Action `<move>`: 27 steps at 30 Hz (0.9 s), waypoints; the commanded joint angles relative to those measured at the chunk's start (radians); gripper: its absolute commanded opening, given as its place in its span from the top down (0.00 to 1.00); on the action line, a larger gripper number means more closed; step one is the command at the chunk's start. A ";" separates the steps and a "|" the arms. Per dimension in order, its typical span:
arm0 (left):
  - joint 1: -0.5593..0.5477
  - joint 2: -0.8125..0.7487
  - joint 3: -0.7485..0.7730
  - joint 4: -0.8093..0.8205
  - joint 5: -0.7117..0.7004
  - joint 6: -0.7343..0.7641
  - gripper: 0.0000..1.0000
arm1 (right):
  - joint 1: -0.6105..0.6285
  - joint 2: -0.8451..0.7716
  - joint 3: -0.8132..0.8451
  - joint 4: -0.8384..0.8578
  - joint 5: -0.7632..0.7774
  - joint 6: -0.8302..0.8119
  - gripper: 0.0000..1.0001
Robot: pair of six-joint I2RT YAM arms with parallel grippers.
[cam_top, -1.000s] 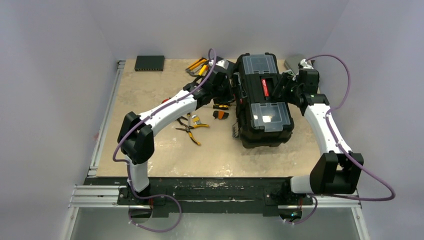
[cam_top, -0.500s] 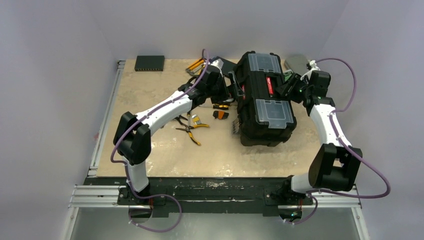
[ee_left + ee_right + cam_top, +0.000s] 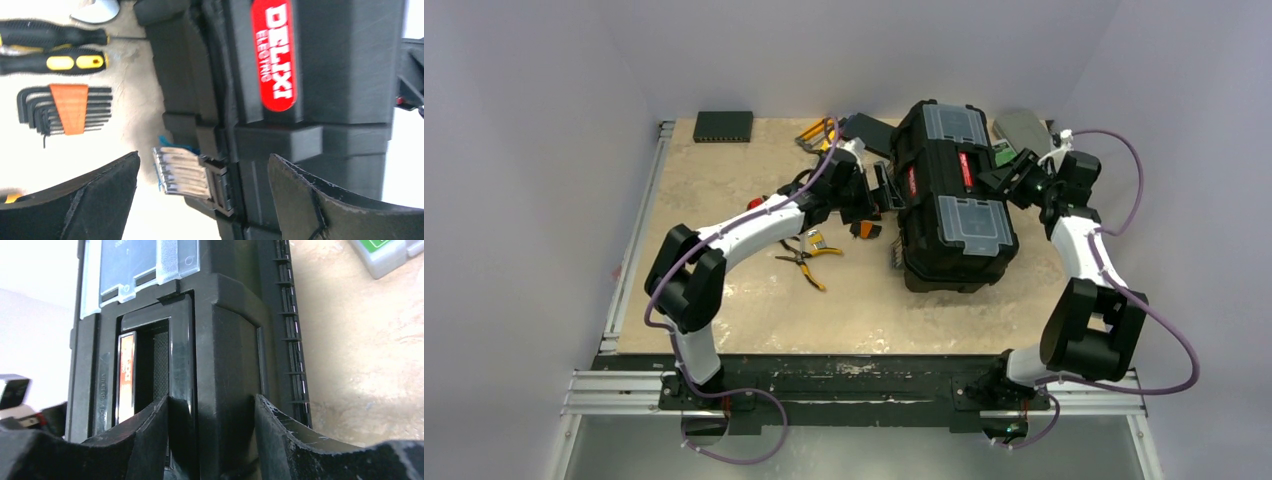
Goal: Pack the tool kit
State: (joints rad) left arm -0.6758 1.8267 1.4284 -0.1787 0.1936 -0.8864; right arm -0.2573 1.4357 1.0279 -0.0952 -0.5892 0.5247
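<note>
Beside the black toolbox [image 3: 954,215] at the far right of the table [image 3: 724,295], apparently busy opening the lid [image 3: 939,172], with right gripper [image 3: 212,399] clamped on its handle-side ridge [image 3: 222,350] and left gripper [image 3: 202,156] spread wide facing the side latch [image 3: 182,175]; next, likely flipping that latch free.

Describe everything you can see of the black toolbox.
The toolbox is large, black plastic, sitting at the table's far right, lid down. Two clear-lidded compartments flank a recessed handle with a red label. One ribbed side latch sticks out. The right gripper clamps a lid ridge; the open left gripper faces the latch.
</note>
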 commanded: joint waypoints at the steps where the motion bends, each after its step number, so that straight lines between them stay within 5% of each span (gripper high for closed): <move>1: 0.015 -0.092 -0.097 0.128 0.020 -0.048 0.06 | 0.006 0.077 -0.084 0.120 -0.242 0.243 0.95; 8: 0.030 -0.075 -0.149 0.306 0.174 -0.119 0.25 | -0.017 0.115 -0.122 0.211 -0.293 0.301 0.95; 23: 0.036 -0.033 -0.156 0.398 0.217 -0.261 0.24 | -0.024 0.118 -0.123 0.212 -0.294 0.289 0.95; 27: 0.048 -0.054 -0.193 0.399 0.188 -0.257 0.22 | -0.023 0.085 -0.082 0.089 -0.216 0.190 0.77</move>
State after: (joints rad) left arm -0.6411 1.7901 1.2598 0.1864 0.4084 -1.1275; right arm -0.2981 1.5246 0.9379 0.2222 -0.8349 0.8082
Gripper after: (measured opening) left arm 0.769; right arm 0.467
